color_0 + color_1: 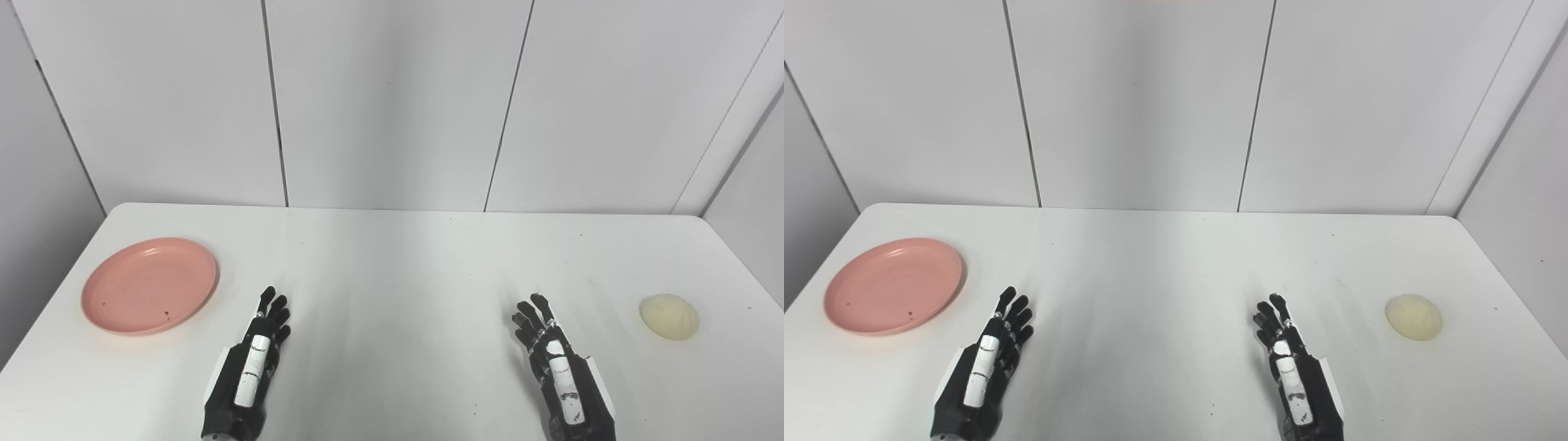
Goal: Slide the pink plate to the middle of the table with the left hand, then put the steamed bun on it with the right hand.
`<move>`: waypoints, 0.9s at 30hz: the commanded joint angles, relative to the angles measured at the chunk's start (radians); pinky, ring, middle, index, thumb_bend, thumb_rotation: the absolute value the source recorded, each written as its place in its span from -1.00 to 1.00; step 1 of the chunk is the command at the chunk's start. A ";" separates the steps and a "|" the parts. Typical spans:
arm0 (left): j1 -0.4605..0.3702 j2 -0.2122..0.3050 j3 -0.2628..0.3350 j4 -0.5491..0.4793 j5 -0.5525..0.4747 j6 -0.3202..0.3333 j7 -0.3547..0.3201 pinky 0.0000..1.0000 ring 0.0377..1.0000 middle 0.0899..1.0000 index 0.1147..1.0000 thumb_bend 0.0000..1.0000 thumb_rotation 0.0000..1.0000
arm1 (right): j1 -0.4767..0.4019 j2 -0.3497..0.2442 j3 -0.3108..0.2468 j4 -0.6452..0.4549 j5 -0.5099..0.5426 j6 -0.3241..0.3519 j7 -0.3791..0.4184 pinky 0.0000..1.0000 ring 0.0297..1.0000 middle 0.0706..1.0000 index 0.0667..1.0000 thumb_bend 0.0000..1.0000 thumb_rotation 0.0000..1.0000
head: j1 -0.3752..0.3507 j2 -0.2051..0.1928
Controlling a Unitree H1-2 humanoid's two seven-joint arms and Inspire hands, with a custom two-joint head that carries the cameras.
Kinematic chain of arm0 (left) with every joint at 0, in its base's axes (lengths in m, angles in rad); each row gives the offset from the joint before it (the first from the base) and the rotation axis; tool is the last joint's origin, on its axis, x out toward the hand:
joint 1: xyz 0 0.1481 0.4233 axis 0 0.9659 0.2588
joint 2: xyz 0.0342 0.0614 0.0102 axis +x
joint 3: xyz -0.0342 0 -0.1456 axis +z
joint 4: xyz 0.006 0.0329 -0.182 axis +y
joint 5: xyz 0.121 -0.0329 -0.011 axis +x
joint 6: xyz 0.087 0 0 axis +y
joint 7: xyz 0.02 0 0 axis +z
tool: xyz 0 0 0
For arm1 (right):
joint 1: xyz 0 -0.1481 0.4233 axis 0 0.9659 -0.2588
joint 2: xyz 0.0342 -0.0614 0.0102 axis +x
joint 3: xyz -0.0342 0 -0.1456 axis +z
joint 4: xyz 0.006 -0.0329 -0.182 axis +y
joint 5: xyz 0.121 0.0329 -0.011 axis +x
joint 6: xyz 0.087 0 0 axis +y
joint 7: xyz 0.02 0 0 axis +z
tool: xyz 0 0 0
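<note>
I've got both hands empty, fingers extended: left hand (251, 361) near the round pink plastic plate (149, 285) at table's left, right hand (554, 361) nearer the pale domed steamed bun (669, 316) far right, each on its own side.

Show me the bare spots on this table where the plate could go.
The widest bare patch lies mid-table, between the left hand and right hand, reaching the back edge. Smaller strips separate the plate from the left hand, and the bun from the right. Nowhere is crowded.
</note>
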 commanded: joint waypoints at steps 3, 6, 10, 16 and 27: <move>-0.017 0.004 -0.002 -0.029 0.000 0.007 -0.005 1.00 1.00 1.00 1.00 0.61 0.78 | 0.014 0.000 -0.002 0.030 0.002 -0.020 0.001 0.93 0.86 0.85 0.91 0.59 0.77 | 0.001 0.002; -0.018 0.005 -0.002 -0.028 0.002 0.009 -0.006 1.00 1.00 1.00 1.00 0.62 0.78 | 0.013 -0.001 -0.002 0.031 0.000 -0.017 -0.001 0.93 0.85 0.84 0.91 0.60 0.76 | 0.001 0.002; -0.018 0.005 -0.002 -0.027 0.002 0.011 -0.007 1.00 1.00 1.00 1.00 0.63 0.78 | 0.011 -0.001 -0.003 0.037 -0.002 -0.024 -0.001 0.92 0.84 0.84 0.91 0.60 0.77 | 0.002 0.000; -0.020 0.001 -0.002 -0.037 0.000 0.025 -0.004 1.00 1.00 1.00 1.00 0.63 0.76 | 0.011 -0.001 -0.003 0.035 -0.004 -0.022 -0.002 0.91 0.83 0.84 0.91 0.60 0.77 | 0.001 0.000; -0.019 0.003 -0.002 -0.036 0.002 0.028 -0.006 1.00 1.00 1.00 1.00 0.62 0.76 | 0.012 -0.002 -0.002 0.032 -0.003 -0.018 -0.001 0.91 0.83 0.85 0.92 0.60 0.77 | 0.000 0.001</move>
